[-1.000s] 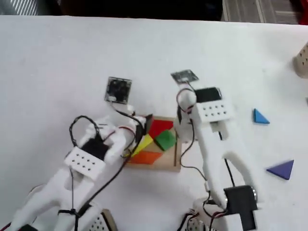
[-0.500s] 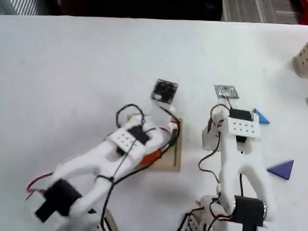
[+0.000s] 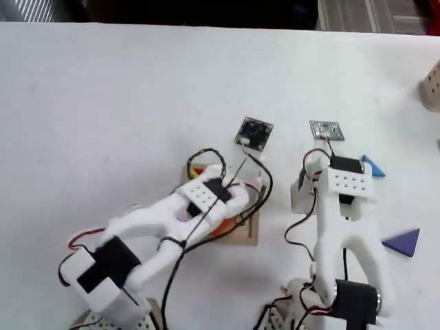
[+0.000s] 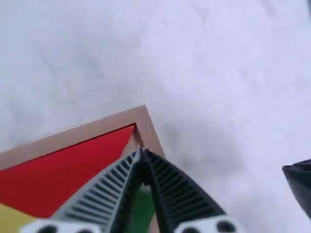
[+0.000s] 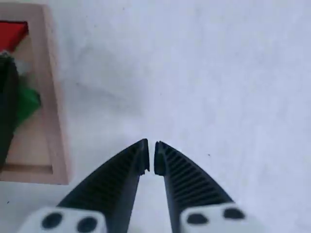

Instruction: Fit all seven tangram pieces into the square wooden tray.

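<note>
Left gripper (image 4: 143,156) pressed together, empty, tip over a corner of the tray (image 4: 77,136), right at the point of the red piece (image 4: 63,170). Green piece (image 4: 142,211) sits under the fingers, yellow piece (image 4: 8,221) touches red. From above, the left arm lies across the tray and hides most of it. Right gripper (image 5: 150,158) also closed on nothing, over bare table (image 5: 218,73) just beside the tray's outer edge. Blue triangle (image 3: 375,168) on the table beside the right arm's wrist. Purple triangle (image 3: 403,241) nearer the front. Both well outside the tray.
</note>
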`<state>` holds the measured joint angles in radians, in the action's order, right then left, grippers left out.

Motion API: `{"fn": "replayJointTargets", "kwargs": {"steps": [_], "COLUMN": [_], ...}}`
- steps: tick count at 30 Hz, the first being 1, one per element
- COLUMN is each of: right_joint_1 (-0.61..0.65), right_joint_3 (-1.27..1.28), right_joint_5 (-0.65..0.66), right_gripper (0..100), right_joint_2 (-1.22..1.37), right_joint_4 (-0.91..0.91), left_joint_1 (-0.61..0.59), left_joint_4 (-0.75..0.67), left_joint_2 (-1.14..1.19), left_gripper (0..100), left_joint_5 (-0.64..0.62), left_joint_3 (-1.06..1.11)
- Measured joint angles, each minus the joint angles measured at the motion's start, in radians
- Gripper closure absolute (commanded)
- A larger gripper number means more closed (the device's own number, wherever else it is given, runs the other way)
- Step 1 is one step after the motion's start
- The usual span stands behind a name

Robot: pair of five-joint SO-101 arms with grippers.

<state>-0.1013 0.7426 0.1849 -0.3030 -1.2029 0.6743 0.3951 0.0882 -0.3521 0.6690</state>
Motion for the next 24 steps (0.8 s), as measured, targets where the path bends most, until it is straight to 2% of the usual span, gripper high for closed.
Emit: {"fn": "replayJointTargets", "kwargs": {"steps": [8,19,24], "right_joint_1": [0.002,0.0,0.002], "right_joint_3": [0.0,0.028,0.028], "right_joint_5": [0.0,0.0,0.0], "right_gripper": [98.1,98.1,98.1], "right_joint_2": [0.0,-0.002,-0.002], "right_joint_4": [0.005,0.04,0.041], "left_joint_1": [0.0,0.0,-0.006], "left_joint_4": [0.037,0.048,-0.028], "left_joint_2": [-0.123,-0.17,-0.17], "left_gripper": [98,98,98], "left_joint_5": [0.0,0.0,0.0], "left_joint_3": [0.124,0.133,0.133]}}
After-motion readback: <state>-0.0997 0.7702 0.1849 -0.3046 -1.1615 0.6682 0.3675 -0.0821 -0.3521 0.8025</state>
